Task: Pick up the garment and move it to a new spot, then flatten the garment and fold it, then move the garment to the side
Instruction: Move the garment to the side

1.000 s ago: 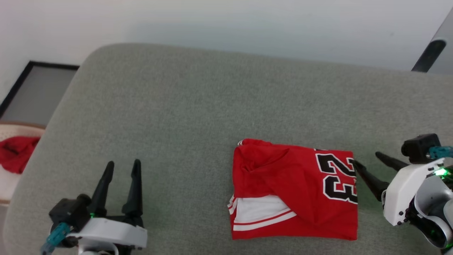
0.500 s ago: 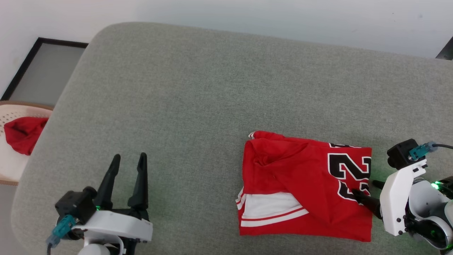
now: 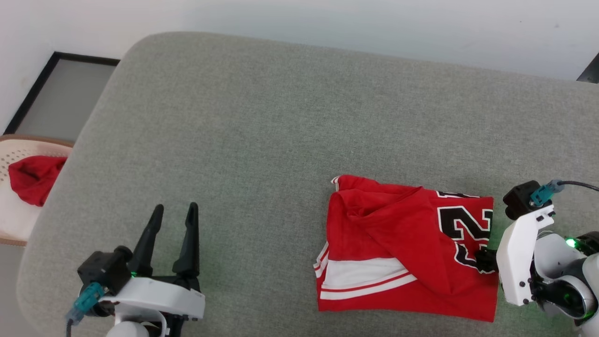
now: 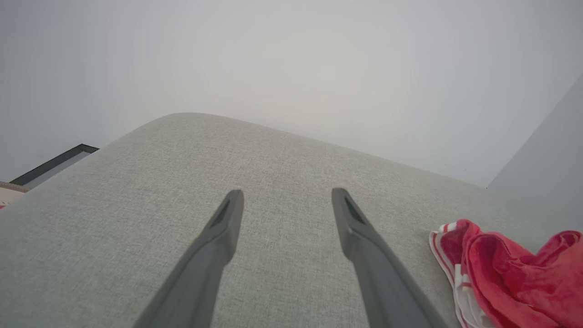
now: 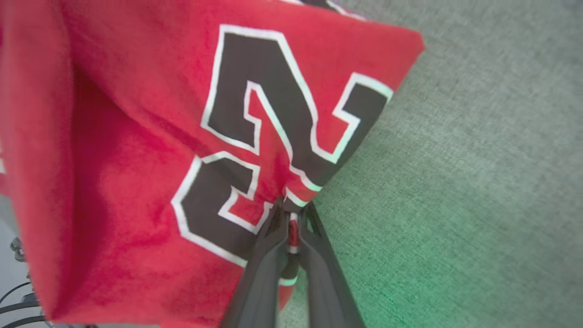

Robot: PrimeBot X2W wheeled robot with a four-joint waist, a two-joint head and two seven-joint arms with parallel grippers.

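The shirt (image 3: 402, 252) is lying folded into a rough rectangle on the near right part of the cushion (image 3: 262, 121). Its red cloth is facing up, with a white sleeve and striped trim showing at the near left and a black, white-edged 23 sitting along the right edge. That edge is puckering where the right gripper (image 5: 291, 218) is pinching it.

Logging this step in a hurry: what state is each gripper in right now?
Left gripper: open, holding nothing.
Right gripper: shut on the garment, pinching its edge beside the number 23.
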